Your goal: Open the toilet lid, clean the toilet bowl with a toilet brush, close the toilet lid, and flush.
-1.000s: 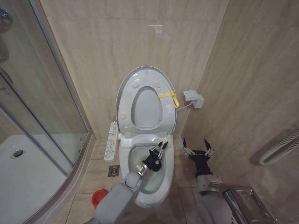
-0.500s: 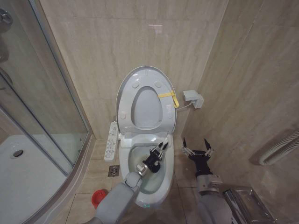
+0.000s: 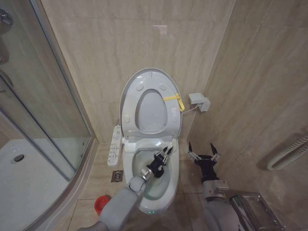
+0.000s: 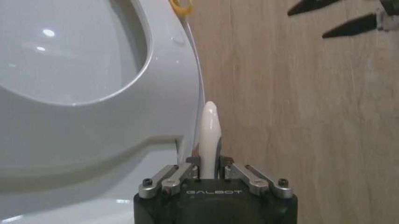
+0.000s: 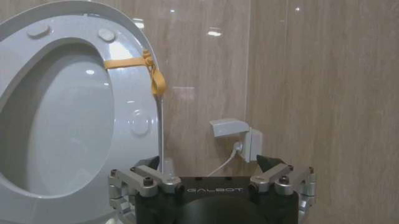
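The toilet lid (image 3: 150, 76) stands raised against the wall, with the seat ring (image 3: 132, 113) and its yellow strap (image 3: 173, 100) up in front of it. Below lies the toilet bowl (image 3: 135, 160). My left gripper (image 3: 163, 156) hangs over the bowl's right side, shut on the toilet brush by its thin white handle (image 4: 210, 128). The brush head is hidden below the gripper. In the left wrist view the gripper (image 4: 210, 164) clamps the handle beside the raised seat (image 4: 162, 93). To the right of the toilet my right gripper (image 3: 203, 154) is open and holds nothing; its fingers (image 5: 269, 164) face the wall.
A small red holder (image 3: 101, 202) sits on the floor left of the toilet. A long white button panel (image 3: 115, 144) hangs beside the bowl. A wall socket (image 3: 198, 101) with a cable is at the right. The glass shower screen (image 3: 43, 110) and white tray (image 3: 29, 183) close off the left.
The left forearm has shifted very slightly over the bowl with the brush still held. The right arm has not moved.
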Robot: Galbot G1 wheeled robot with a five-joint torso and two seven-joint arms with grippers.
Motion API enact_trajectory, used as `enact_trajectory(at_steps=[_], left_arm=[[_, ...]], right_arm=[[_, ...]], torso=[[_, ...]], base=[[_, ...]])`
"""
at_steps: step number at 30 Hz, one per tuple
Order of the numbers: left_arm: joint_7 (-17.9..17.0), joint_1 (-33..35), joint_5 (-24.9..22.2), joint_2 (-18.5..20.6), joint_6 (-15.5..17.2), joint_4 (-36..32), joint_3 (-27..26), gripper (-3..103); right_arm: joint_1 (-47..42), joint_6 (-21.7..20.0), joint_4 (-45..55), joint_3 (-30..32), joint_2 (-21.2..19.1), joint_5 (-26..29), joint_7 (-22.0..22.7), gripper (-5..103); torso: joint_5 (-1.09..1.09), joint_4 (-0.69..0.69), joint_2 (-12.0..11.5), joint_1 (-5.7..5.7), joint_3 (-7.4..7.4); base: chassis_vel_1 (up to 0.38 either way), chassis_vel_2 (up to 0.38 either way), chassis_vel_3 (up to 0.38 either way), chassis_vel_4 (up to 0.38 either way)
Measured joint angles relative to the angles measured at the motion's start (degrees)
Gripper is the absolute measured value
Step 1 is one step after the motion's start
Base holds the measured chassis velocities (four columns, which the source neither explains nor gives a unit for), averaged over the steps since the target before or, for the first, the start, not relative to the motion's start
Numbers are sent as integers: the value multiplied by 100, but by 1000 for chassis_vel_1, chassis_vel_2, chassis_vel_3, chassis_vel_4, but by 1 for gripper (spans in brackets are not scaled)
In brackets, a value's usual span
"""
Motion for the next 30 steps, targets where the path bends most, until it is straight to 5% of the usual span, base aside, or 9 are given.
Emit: enact_trajectory(at_steps=[5,11,30], left_arm=[[-4,5,-51,25,24,-398,24,19],[86,-94,-22,-159,16,107,14,19],[26,-60,5,-122,60,-267,86,19]], right_arm=[[0,0,0,0,0,0,0,100],[0,0,-1,0,0,0,1,100],[0,0,0,0,0,0,1,100]], torso=[[0,-3,0,0,0],[0,-2,0,0,0],[0,0,0,0,0]], base=[[0,0,0,0],[0,0,0,0],[0,0,0,0]])
